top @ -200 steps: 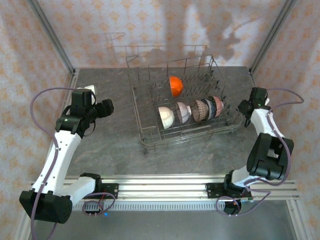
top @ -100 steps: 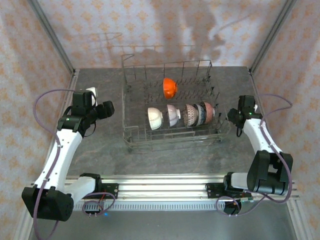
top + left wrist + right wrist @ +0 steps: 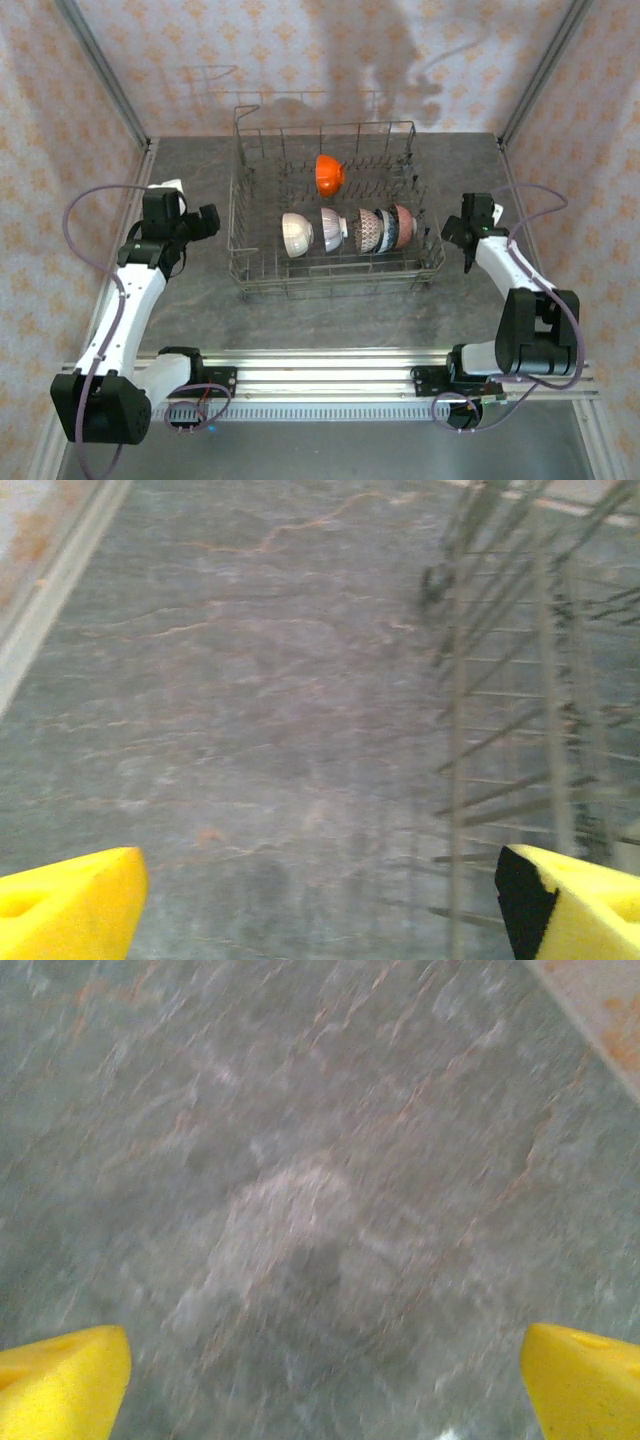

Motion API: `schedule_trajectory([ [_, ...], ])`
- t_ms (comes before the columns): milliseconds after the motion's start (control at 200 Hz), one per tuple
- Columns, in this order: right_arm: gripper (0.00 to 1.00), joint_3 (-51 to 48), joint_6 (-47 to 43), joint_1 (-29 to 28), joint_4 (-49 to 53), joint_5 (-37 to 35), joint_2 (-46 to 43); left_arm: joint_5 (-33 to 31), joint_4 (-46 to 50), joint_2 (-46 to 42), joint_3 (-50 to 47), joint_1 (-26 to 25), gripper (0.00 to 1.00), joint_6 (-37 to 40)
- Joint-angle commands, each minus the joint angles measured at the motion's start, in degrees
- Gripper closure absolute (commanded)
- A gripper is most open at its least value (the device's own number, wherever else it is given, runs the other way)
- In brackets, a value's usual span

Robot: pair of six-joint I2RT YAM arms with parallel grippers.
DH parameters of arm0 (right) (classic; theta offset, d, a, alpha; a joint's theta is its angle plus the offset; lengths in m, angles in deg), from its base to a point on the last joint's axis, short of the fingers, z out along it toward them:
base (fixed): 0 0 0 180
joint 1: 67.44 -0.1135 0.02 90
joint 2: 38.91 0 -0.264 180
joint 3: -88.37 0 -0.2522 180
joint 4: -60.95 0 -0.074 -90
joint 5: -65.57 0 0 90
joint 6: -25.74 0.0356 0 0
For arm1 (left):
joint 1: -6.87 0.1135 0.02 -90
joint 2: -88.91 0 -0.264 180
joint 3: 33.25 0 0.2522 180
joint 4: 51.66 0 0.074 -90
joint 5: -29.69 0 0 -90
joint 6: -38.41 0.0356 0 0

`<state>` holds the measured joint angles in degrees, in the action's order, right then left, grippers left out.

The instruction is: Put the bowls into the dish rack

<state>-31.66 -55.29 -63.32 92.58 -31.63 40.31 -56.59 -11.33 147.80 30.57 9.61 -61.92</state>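
Jaws spread wide over grey table point(image 3: 250, 730); dish rack point(image 3: 545, 680) wires right.

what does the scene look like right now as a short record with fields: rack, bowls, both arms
dish rack: on the grey table, between the two arms
orange bowl: in the rack's far row, tipped on edge
other bowls: about five in the near row, on edge, side by side
left arm: left of the rack, jaws open, nothing between them
right arm: close to the rack's right side, jaws open, nothing between them
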Motion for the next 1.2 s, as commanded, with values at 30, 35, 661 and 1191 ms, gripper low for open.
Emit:
schedule_trajectory([
  [30, 0.0, -3.61, -0.26, 0.9, -14.42, -2.05, 2.28, -10.24, -10.1, -1.52, -6.55, 1.3, 0.05, 2.98],
  [35, 0.0, -3.86, -0.22, 0.89, -15.0, -1.95, 2.31, -10.45, -10.42, -1.51, -6.82, 1.3, 0.05, 3.05],
  [661, 0.01, -16.14, -8.44, -1.63, -50.0, 9.31, 5.92, -11.67, -65.6, 9.63, -33.54, 1.48, 0.01, 8.07],
  [1191, 0.01, -19.95, -12.28, -2.68, -57.6, 14.97, 6.79, -8.75, -81.89, 26.25, -32.21, -2.23, 0.01, 9.98],
])
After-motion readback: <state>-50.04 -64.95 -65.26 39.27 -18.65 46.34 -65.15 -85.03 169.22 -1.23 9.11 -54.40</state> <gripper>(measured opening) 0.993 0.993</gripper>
